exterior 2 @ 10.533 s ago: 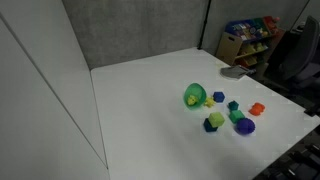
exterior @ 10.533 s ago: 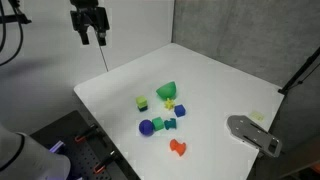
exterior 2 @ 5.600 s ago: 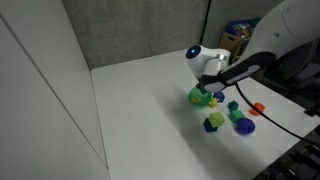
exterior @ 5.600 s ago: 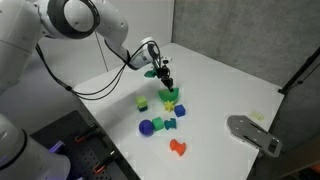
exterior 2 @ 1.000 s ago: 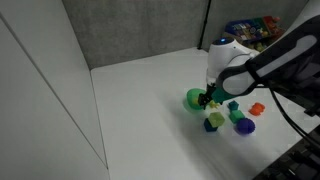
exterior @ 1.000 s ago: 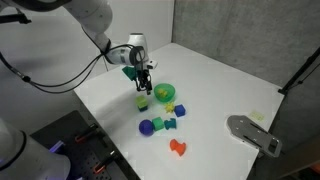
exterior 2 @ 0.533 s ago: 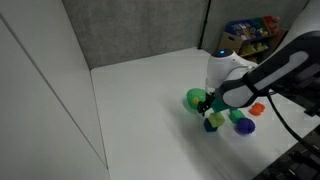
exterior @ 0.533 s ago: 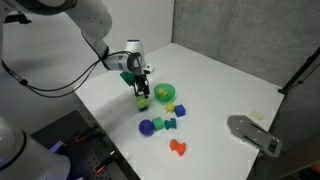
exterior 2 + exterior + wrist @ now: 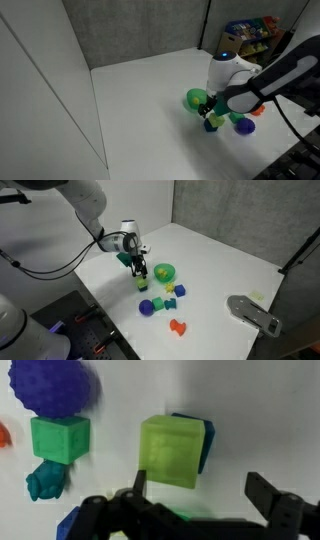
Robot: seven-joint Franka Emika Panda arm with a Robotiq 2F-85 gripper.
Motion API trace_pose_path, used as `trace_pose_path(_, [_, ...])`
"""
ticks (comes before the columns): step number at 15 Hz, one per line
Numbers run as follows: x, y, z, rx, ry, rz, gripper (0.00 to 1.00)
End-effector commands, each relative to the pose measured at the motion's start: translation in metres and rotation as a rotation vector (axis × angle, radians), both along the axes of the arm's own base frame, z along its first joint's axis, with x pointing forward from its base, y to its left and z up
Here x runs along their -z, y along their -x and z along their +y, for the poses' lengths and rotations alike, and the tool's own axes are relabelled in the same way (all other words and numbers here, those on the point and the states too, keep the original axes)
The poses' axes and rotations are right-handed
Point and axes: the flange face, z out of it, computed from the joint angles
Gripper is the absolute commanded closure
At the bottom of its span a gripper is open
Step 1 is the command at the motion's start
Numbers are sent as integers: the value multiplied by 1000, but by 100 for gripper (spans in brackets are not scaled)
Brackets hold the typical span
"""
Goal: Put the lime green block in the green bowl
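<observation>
The lime green block (image 9: pixel 172 450) is a small yellow-green cube on top of a dark blue block. It also shows in both exterior views (image 9: pixel 142 284) (image 9: pixel 213 120). The green bowl (image 9: pixel 165 273) (image 9: pixel 194 99) sits close beside it, rim up. My gripper (image 9: pixel 200 488) is open and empty, low over the table. Its fingers (image 9: pixel 140 274) (image 9: pixel 208 103) hover just above the block, one finger near the block's edge. The bowl is only just in the wrist view.
A blue-purple ball (image 9: pixel 146 307) (image 9: pixel 55 385), a darker green block (image 9: pixel 158 304) (image 9: pixel 60 438), a teal piece (image 9: pixel 45 480), a small yellow piece (image 9: pixel 168 285) and an orange piece (image 9: pixel 178 327) lie nearby. A grey device (image 9: pixel 255 313) sits at the table's edge.
My gripper has moved from beside the bowl's rim down and over to the lime green block. The toys have not moved.
</observation>
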Motion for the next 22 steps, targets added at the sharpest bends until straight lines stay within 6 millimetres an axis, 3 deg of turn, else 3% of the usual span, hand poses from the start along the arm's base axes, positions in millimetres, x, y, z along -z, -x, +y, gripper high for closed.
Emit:
trace_pose_path(1, [4,17,0,8,22,-8,0])
trace_pose_path(5, [6,27,-4,23,82,-17,0])
trace_pose_path(11, [28,29,-5,-20,95,-102,0])
trace_pose_path(12, [31,27,-6,-14,85,-109,25])
trace_pose_path(14, [32,24,-9,-5,52,-117,34])
trace_pose_path(18, [11,10,-13,56,-44,-131,68])
trace_pose_path(22, [-12,-13,-21,99,-133,-120,74])
